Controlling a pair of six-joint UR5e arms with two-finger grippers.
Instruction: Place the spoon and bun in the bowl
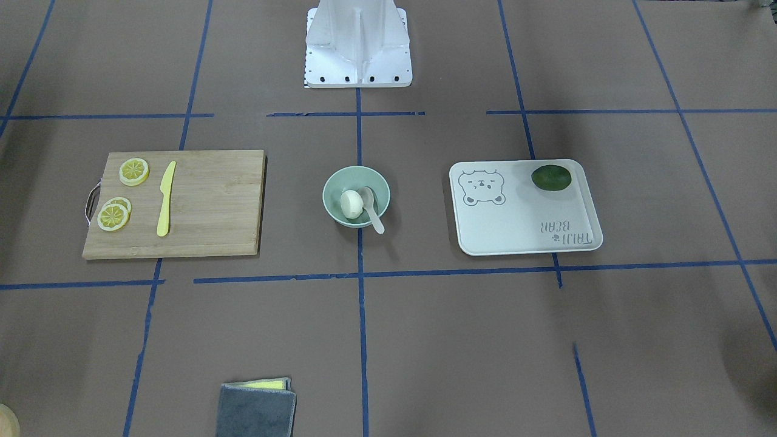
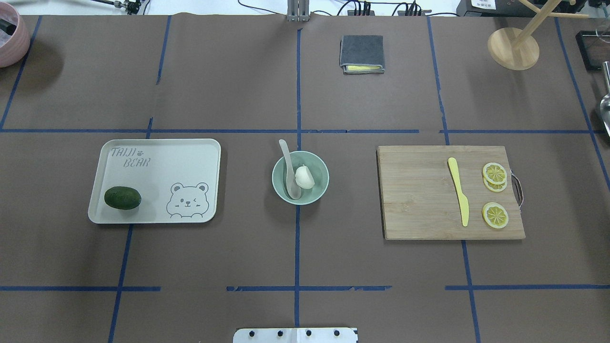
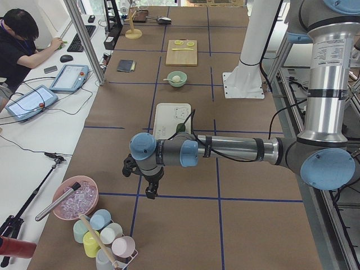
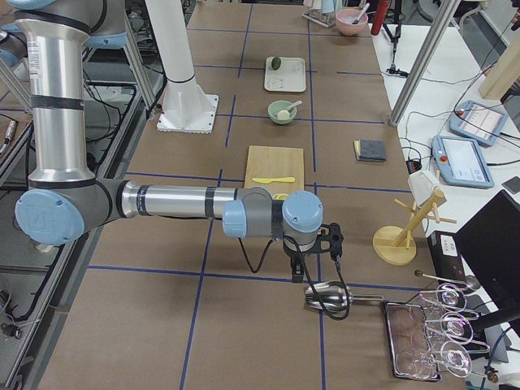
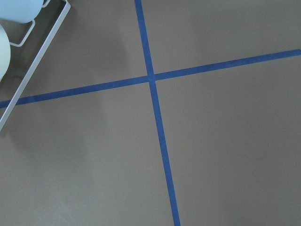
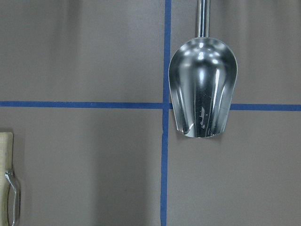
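Left gripper (image 3: 151, 194) hangs low over bare table. Right under its jaws you have a tape cross (image 5: 150, 77), with a wire cup rack (image 5: 28, 52) just off to one side. These jaws stand wide apart; only the side view catches them.

Right gripper (image 4: 298, 272) sits at the opposite end of the table. A metal scoop (image 6: 203, 87) lies directly below its jaws, and the cutting board (image 2: 419, 200) starts just beside them, handle end nearest. These jaws stand wide apart too.

Farther from the right jaws, on the board: a yellow knife (image 2: 458, 197) and lemon slices (image 2: 495, 215).

Well apart from both sets of jaws, between them at mid-table, you find the bowl (image 2: 324, 177). The bun (image 2: 305, 177) lies inside it. The spoon (image 2: 288, 169) lies beside the bun, touching it — scoop down in the bowl, handle sticking out over the rim.

Past the bowl, toward the left jaws, a tray (image 2: 190, 152) carries a dark green fruit (image 2: 122, 197).
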